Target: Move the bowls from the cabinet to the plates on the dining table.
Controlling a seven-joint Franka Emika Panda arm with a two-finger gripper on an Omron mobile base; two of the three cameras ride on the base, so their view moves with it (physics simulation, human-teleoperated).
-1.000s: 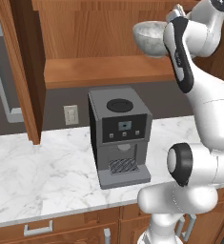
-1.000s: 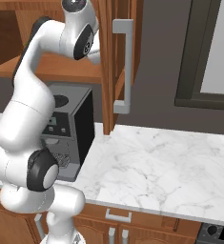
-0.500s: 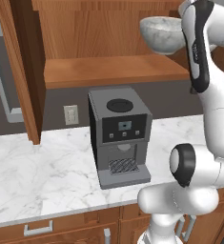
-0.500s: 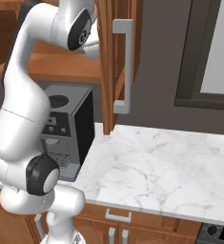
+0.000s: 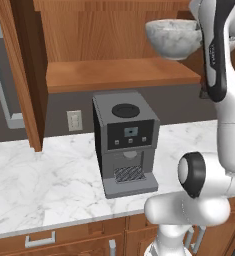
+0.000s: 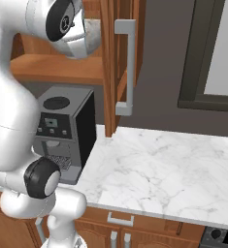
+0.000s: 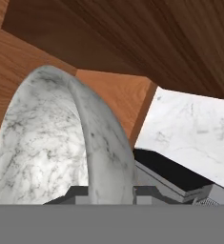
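Observation:
A grey-white marbled bowl (image 5: 173, 37) hangs in the air just above the front right of the cabinet's wooden shelf (image 5: 119, 75). My gripper (image 7: 111, 191) is shut on the bowl's rim (image 7: 99, 143), one finger inside and one outside. In the right base view a patch of the bowl (image 6: 93, 31) peeks out behind my arm, next to the open cabinet door (image 6: 116, 63). The plates and the dining table are out of view.
A grey coffee machine (image 5: 126, 140) stands on the marble counter (image 5: 39, 185) directly below the shelf. The left cabinet door (image 5: 19, 75) stands open. The right door's grey bar handle (image 6: 127, 68) juts out near my arm. Bare counter (image 6: 159, 169) stretches to the right.
The marbled bowl has come out of the cabinet towards the base and a little to the right, carried by my gripper. The upper arm has swung up and right.

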